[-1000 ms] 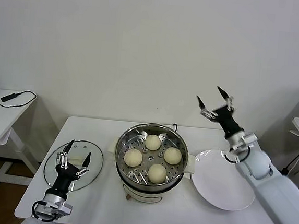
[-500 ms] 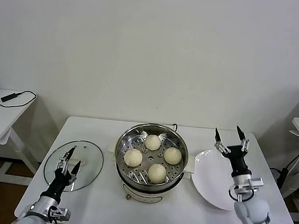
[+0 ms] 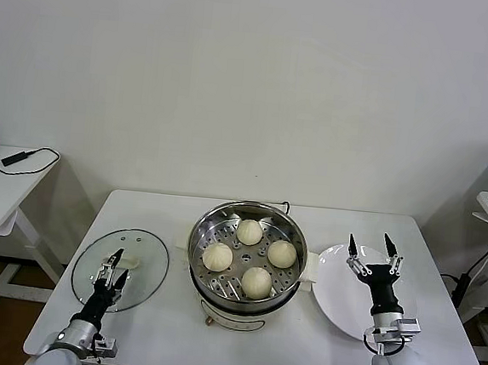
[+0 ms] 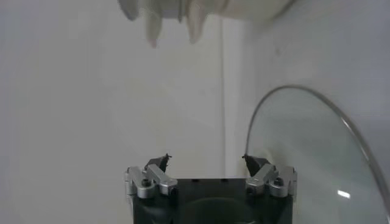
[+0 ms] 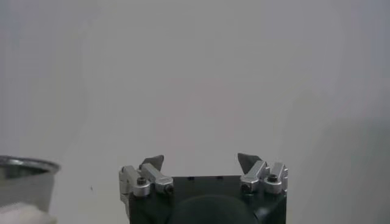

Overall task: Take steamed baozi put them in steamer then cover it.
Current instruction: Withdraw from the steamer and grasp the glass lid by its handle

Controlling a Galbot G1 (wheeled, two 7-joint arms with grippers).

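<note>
With all four steamed baozi (image 3: 248,255) in steamer (image 3: 245,272), only covering left: glass lid (image 3: 120,268) beneath spread left gripper (image 3: 114,269) fingers, right gripper (image 3: 371,248) spread, empty

4 baozi (image 3: 247,256) sit in the uncovered steamer (image 3: 246,268). Left gripper (image 3: 113,268), fingers spread, tips over the glass lid (image 3: 120,268). Right gripper (image 3: 373,249), fingers apart, over the white plate (image 3: 344,304).

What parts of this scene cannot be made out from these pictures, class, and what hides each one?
- Head view: the steamer's inside below the perforated tray, covered by the tray and four baozi.
- Head view: the lid's handle, partly hidden behind the left gripper.
- Left wrist view: the lid runs off the picture's edge.
- Right wrist view: the steamer is cut off at the edge; the plate under the right gripper does not show.
</note>
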